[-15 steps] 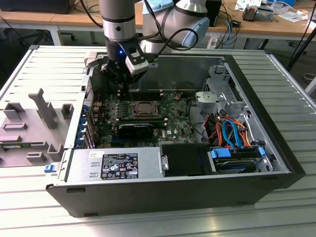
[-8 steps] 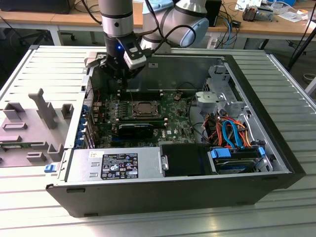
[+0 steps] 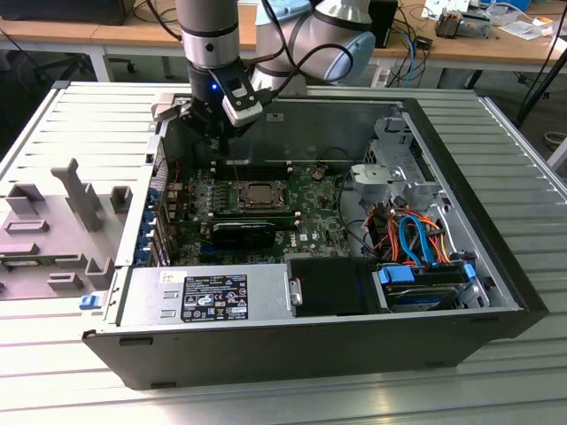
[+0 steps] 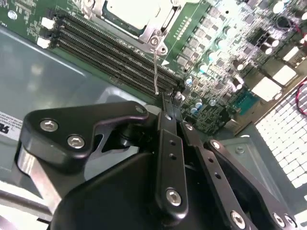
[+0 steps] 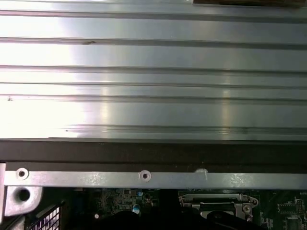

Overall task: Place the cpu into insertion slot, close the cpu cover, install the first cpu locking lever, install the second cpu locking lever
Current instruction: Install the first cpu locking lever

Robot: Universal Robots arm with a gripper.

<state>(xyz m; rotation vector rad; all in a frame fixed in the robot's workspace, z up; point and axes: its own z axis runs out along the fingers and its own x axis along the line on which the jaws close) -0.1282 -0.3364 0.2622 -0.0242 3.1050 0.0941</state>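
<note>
Cpu: the cpu point(image 3: 260, 192) sat in the insertion slot point(image 3: 232, 200) on the green motherboard point(image 3: 312, 217), its cover point(image 4: 154, 32) looking down around it.
Handling: I judged it light, stiff, easy to harm; hold edges only.
Lever: a thin wire lever point(image 4: 156, 69) stuck out just beside my fingers.
Fingers: my fingers point(image 4: 172, 106) were pressed together, holding nothing.

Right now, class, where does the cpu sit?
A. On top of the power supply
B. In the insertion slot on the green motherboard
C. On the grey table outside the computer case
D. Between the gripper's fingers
B: in the exterior view the cpu lies flat in the insertion slot on the motherboard, below the gripper.
</note>
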